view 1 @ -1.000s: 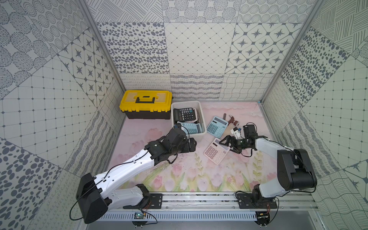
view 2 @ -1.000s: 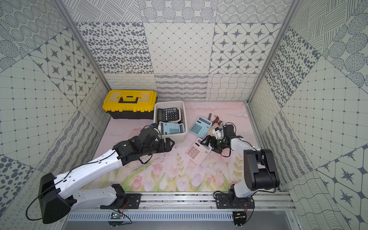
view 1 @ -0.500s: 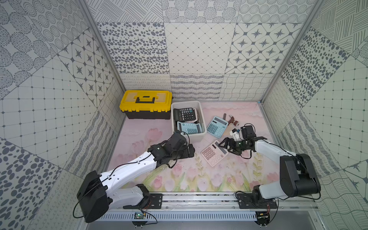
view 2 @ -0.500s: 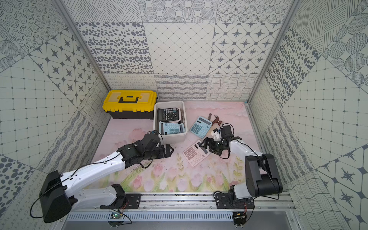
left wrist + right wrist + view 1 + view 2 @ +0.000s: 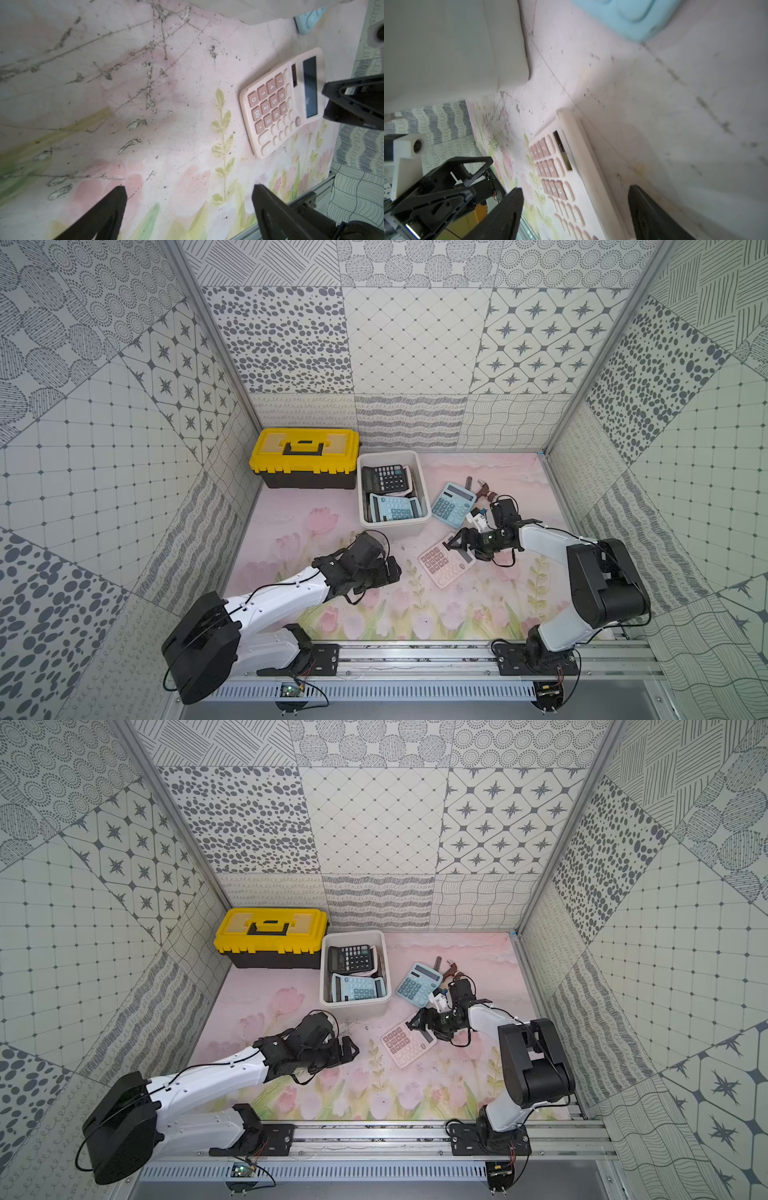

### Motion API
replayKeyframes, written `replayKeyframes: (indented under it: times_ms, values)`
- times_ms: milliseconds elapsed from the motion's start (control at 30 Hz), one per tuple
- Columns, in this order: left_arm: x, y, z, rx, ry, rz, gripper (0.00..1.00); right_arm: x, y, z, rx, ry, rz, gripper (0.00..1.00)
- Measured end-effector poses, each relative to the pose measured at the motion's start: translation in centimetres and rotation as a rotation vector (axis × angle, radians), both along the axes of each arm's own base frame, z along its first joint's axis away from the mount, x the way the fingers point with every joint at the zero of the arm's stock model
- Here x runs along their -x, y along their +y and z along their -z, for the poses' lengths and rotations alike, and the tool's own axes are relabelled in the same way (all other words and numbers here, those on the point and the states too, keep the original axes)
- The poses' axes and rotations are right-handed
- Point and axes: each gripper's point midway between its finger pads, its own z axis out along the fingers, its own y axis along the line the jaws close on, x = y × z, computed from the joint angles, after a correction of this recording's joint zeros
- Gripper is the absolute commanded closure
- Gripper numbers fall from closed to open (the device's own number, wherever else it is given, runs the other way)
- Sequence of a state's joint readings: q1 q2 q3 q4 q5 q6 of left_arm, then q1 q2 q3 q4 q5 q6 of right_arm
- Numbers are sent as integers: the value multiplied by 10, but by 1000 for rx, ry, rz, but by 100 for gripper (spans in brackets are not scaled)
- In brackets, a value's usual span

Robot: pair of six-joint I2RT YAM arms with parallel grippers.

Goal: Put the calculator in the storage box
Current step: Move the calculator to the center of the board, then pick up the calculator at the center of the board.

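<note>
Finding the left gripper (image 5: 394, 572) hanging wide open and empty over the bare mat (image 5: 291, 531), pointing right toward the pink calculator (image 5: 446, 565) but standing clear of it.

Placing that pink calculator flat on the mat, keys up, just right of centre and wholly outside the storage box (image 5: 392, 527). Reading its long axis as running from near-left to far-right, key end toward the left gripper, display end toward the right arm.

Seeing the right gripper (image 5: 457, 546) reaching in low from the right, directly at that display end. In the right wrist view, catching its fingers (image 5: 508, 212) standing apart with the display end lying between them, nothing pinched yet.

Judging the right arm much the nearer, so expecting the grasp there.

Locating the storage box farther back and left of the pink calculator, holding a black calculator (image 5: 384, 479) and a light-blue calculator (image 5: 392, 508). Counting therefore on a lift, then a carry far and left over its near-right rim, keeping clear of the loose blue calculator (image 5: 453, 506) lying just right of the box.
</note>
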State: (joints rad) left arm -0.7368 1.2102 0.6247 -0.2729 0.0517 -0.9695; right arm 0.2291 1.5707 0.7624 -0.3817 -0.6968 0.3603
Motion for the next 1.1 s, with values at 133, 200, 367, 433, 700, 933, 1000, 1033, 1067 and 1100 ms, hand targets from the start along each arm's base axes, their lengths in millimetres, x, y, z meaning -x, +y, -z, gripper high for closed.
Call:
replayKeyframes:
  times_ms: [133,200,367,433,700,933,1000,1033,1067,1100]
  values:
    - [-3,-4,-2,28,0,-7,0,32,16,-2,-28,22,-44,22]
    - [-4,-6,-2,40,-1,-11,0,47,25,-5,-43,24,-67,22]
    - [-5,-6,0,47,5,-17,0,69,36,-11,-60,24,-85,22]
    - [-5,-7,1,51,7,-18,0,66,32,-12,-42,8,-61,26]
    - [-7,-14,6,69,20,-6,0,51,22,-5,20,-12,26,47]
    - [-8,-21,13,85,36,11,3,48,26,5,-5,3,48,64]
    - [-8,-23,15,90,41,16,4,51,25,11,-4,19,52,70]
    - [-9,-24,16,92,42,18,4,52,24,13,-2,25,53,73]
    - [-9,-25,17,96,44,21,4,53,24,14,-1,30,54,76]
    - [-9,-26,17,98,44,23,5,53,25,14,-8,31,53,80]
